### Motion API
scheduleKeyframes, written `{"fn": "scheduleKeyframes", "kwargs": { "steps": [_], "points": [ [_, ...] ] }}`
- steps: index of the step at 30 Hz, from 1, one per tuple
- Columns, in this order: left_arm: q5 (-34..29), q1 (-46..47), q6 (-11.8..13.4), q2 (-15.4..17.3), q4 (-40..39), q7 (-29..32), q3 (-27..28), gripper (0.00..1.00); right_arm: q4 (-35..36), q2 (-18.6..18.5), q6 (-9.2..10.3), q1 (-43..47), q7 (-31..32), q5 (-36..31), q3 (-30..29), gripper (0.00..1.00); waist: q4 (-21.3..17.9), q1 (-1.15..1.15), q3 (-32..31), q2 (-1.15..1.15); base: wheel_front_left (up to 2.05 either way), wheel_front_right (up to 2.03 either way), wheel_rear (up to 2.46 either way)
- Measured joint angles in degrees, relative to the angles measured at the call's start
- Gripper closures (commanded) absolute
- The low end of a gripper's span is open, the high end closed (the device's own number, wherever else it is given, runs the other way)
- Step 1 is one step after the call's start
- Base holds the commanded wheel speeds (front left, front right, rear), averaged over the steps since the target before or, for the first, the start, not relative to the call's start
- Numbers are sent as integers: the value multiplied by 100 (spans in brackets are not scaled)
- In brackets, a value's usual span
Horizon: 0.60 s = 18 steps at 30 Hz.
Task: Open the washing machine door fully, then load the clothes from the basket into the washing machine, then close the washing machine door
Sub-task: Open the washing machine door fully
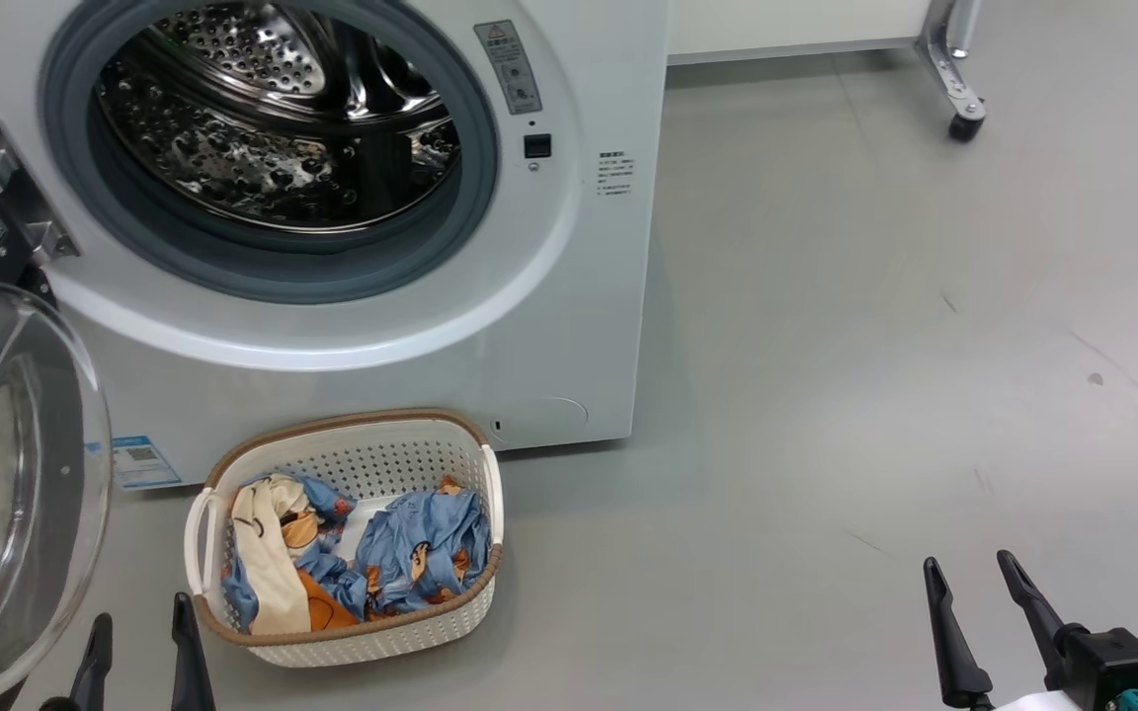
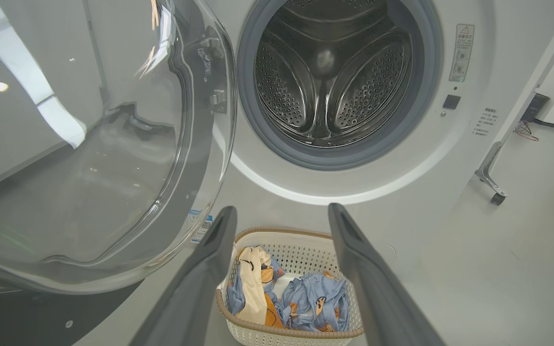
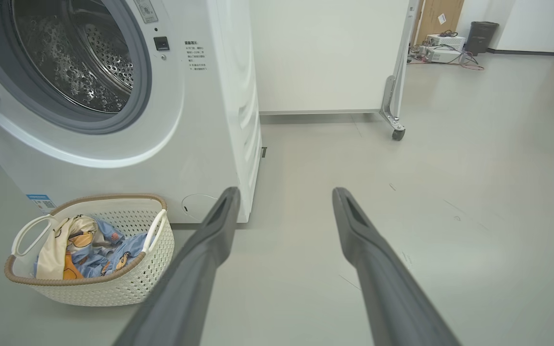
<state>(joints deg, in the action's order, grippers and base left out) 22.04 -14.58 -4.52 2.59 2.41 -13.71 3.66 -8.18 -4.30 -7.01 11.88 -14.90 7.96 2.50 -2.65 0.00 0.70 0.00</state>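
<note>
- White perforated plastic with a brown woven-look rim: the basket [image 1: 381, 642] stands on the grey floor [image 1: 875, 395], just in front of the washing machine [image 1: 569, 296] and below its round opening.
- The clothes [image 1: 421, 553] lie crumpled inside the basket. They are light blue cloth printed with small orange-brown figures, with a cream and orange piece [image 1: 268, 563] draped at the basket's left end.
- The washing machine door [image 1: 6, 494] is swung open on the hinge [image 1: 11, 197] at the machine's left side. Its clear bulging glass stands at the left edge of the head view, beside the basket and apart from it.
- The steel drum [image 1: 283, 128] shows inside the grey rubber gasket [image 1: 263, 267], its perforated wall and ribs shining.
- A small blue label sticker [image 1: 139, 462] sits low on the machine's front, between the door glass and the basket.
- The left tool [image 1: 139, 607] hovers low near the basket's left end, fingers spread wide and holding nothing. In the left wrist view the basket shows between its two fingers, farther off.
- The right tool [image 1: 967, 559] is over bare floor, well apart from basket and machine, its jaws likewise wide apart and empty.
- A castor [image 1: 964, 123] on a metal frame leg stands on the floor beyond the machine's right side.
</note>
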Motion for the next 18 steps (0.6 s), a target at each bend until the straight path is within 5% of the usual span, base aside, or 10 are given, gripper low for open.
{"fn": "scheduleKeyframes", "kwargs": {
  "steps": [8, 18],
  "points": [
    [-338, -95, -46, 1, 155, -54, -186, 0, 40, -118, 0, 1, 0, 0, -121, 0, -325, 0, 56, 0, 0, 0, 0],
    [-388, -93, -42, 2, 309, -56, -201, 0, 63, -127, 0, 0, 0, 0, -123, 0, -78, 0, 17, 0, 0, 0, 0]
  ]
}}
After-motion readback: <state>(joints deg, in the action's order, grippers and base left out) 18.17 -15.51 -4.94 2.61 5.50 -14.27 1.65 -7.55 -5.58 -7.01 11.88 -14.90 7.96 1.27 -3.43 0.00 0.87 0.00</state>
